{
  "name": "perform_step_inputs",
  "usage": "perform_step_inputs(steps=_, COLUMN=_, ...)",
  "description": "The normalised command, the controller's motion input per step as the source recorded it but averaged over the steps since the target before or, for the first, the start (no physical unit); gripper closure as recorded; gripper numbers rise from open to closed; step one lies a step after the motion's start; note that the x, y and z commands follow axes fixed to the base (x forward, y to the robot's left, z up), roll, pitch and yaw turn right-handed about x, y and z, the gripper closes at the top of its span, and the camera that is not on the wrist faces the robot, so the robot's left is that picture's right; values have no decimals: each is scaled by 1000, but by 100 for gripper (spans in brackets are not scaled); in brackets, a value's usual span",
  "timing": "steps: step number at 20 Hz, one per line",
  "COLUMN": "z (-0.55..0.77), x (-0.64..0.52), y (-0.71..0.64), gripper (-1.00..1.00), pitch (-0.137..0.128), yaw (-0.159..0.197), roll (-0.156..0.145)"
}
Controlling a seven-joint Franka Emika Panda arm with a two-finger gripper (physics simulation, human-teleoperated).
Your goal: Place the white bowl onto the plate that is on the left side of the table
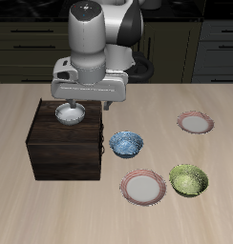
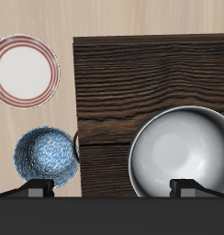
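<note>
The white bowl [image 1: 70, 114] [image 2: 183, 151] sits upright on top of the dark brown box [image 1: 63, 143] [image 2: 132, 78]. My gripper [image 1: 73, 101] [image 2: 112, 188] hangs just above the bowl, open, with nothing between its fingers [image 2: 185, 186]. The plate [image 1: 196, 122] with the pink-red rim and beige centre lies on the table [image 1: 23, 105] far off to the side, farther back than the other dishes and well away from the gripper; the wrist view does not show it.
A blue patterned bowl [image 1: 127, 144] [image 2: 47, 154] stands beside the box. A second pink-rimmed plate [image 1: 144, 187] [image 2: 26, 71] with a whiter centre and a yellow-green bowl [image 1: 188, 179] lie near the table's front edge.
</note>
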Motion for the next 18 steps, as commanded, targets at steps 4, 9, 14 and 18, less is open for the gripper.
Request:
perform_step_inputs(steps=4, z=-136, x=62, y=-96, gripper=-100, pitch=9, yaw=-2, roll=-24)
perform_step_inputs(steps=9, z=-115, x=3, y=-56, gripper=-100, pitch=10, yaw=-14, roll=-5)
perform_step_inputs(steps=14, z=-318, x=-26, y=-34, gripper=-100, pitch=40, yaw=-16, roll=-4)
perform_step_inputs(steps=18, z=-423, x=-71, y=-51, gripper=-100, pitch=56, yaw=-38, roll=14)
